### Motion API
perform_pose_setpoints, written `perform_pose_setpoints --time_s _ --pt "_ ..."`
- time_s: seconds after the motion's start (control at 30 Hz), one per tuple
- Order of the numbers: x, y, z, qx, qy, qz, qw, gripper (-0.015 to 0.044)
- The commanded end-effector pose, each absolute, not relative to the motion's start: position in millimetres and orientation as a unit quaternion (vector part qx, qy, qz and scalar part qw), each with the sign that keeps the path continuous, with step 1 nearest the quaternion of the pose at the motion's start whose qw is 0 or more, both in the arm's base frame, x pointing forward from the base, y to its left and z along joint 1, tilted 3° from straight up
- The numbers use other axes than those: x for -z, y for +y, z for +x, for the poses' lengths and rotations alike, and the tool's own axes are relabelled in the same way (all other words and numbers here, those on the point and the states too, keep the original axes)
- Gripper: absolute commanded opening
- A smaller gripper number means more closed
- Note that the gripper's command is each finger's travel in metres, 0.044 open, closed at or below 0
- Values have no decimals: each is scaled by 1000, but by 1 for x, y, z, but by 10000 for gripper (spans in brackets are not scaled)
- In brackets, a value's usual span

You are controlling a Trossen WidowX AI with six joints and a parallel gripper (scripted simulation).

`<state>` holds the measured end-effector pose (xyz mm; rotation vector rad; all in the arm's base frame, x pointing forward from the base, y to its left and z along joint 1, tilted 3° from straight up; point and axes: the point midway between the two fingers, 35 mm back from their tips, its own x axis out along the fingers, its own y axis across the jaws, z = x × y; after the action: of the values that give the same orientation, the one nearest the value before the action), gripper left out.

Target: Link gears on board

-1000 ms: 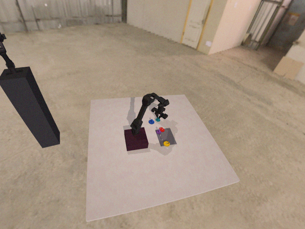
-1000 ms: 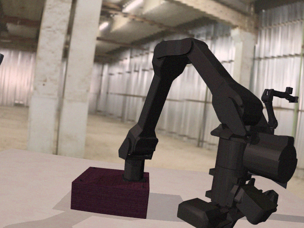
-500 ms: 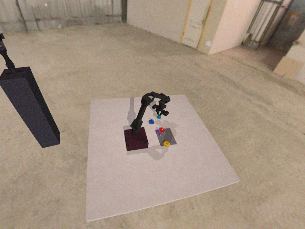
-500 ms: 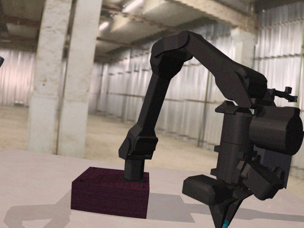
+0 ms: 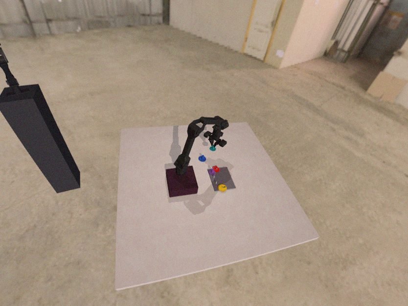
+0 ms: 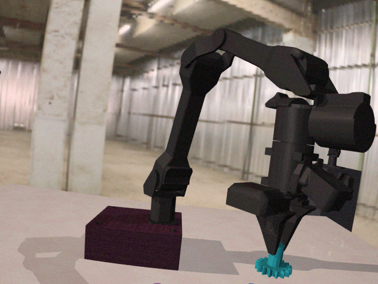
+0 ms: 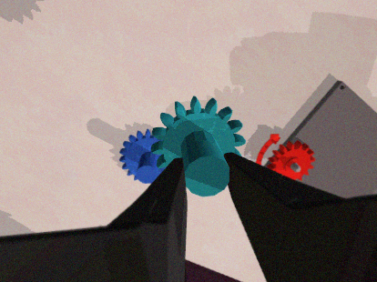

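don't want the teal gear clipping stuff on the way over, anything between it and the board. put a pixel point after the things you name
The blue gear [image 5: 202,158] [image 7: 140,157] stands off to one side; nothing visible stands directly between the teal gear [image 5: 213,148] [image 6: 273,267] [image 7: 200,130] and the grey board [image 5: 226,176] [image 7: 332,139].
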<state>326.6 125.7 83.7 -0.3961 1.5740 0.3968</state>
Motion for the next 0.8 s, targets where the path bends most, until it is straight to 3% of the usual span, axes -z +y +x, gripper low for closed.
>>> perform_pose_setpoints --time_s 0.0,0.77 --pt "-98 126 327 -176 695 -175 675 0" --pt "-108 91 325 -176 695 -175 675 0"
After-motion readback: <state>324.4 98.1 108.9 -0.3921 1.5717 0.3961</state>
